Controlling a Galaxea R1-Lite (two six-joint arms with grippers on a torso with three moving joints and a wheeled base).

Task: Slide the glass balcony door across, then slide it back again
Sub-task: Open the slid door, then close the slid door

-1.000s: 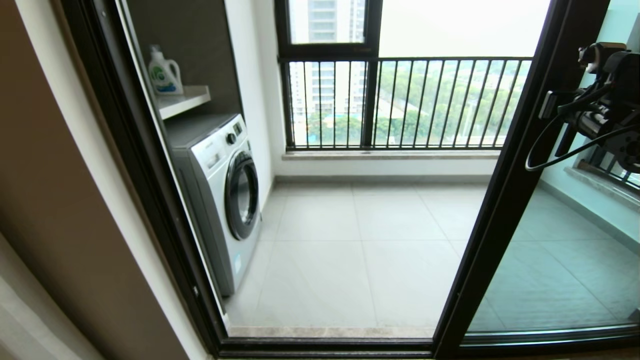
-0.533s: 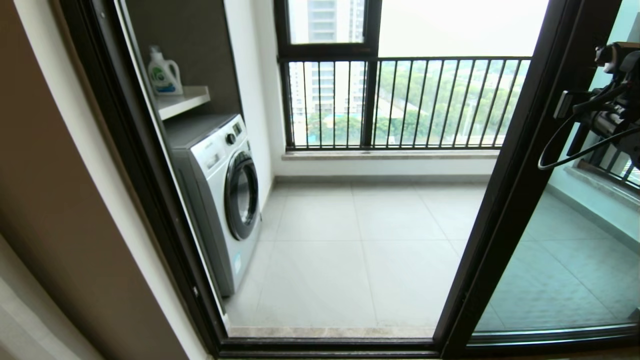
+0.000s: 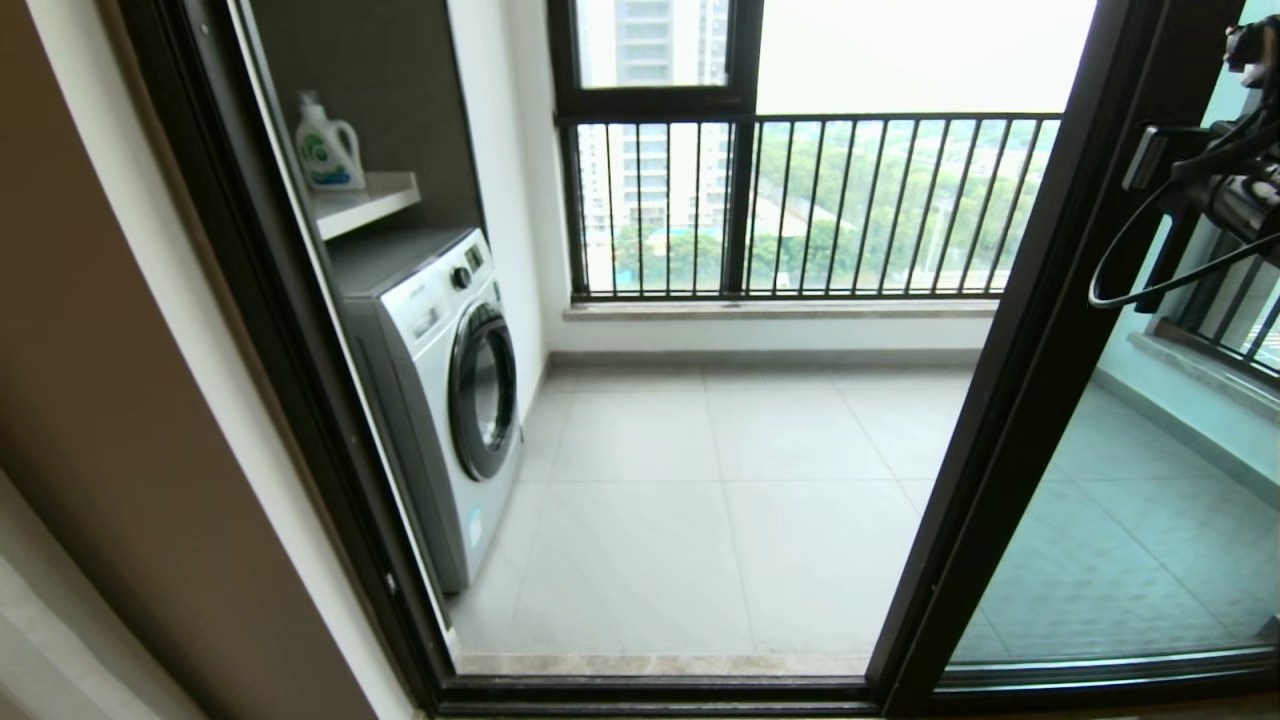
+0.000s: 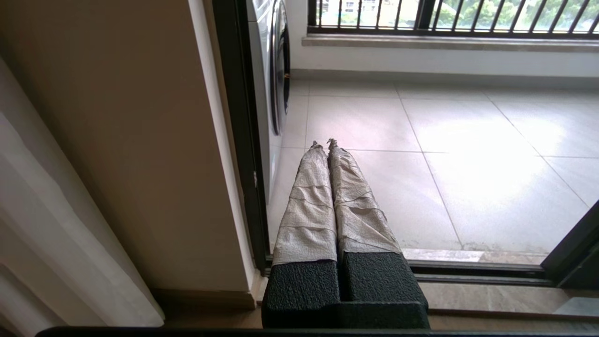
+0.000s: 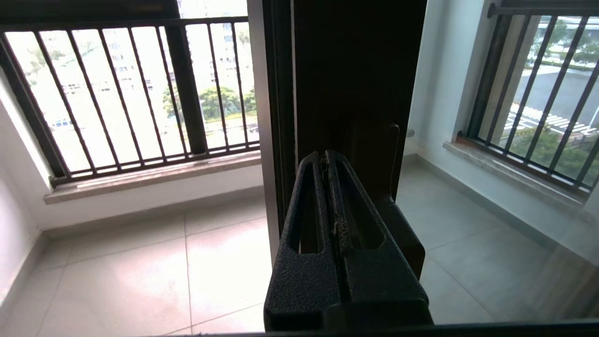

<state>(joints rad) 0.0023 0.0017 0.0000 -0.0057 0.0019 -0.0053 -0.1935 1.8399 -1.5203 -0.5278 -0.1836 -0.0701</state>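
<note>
The glass balcony door point(image 3: 1040, 380) stands slid far to the right, its black upright crossing the head view on a slant, and the doorway is wide open. My right arm point(image 3: 1235, 190) reaches to that upright at the top right. In the right wrist view my right gripper point(image 5: 324, 157) is shut with nothing between its fingers. It lies against the dark upright point(image 5: 355, 70) beside the small black bar handle point(image 5: 395, 154). My left gripper point(image 4: 325, 144), its fingers wrapped in pale tape, is shut and empty, low by the left door jamb point(image 4: 238, 140).
A white washing machine point(image 3: 440, 380) stands on the balcony's left, with a detergent bottle point(image 3: 325, 145) on a shelf above it. Black railing bars point(image 3: 800, 200) close the far side. The floor track point(image 3: 650, 690) runs along the threshold. A pale curtain point(image 4: 56, 234) hangs left of the jamb.
The door's upright has shifted further right, widening the opening. My right arm has moved right and up with it. The left arm has not visibly changed.
</note>
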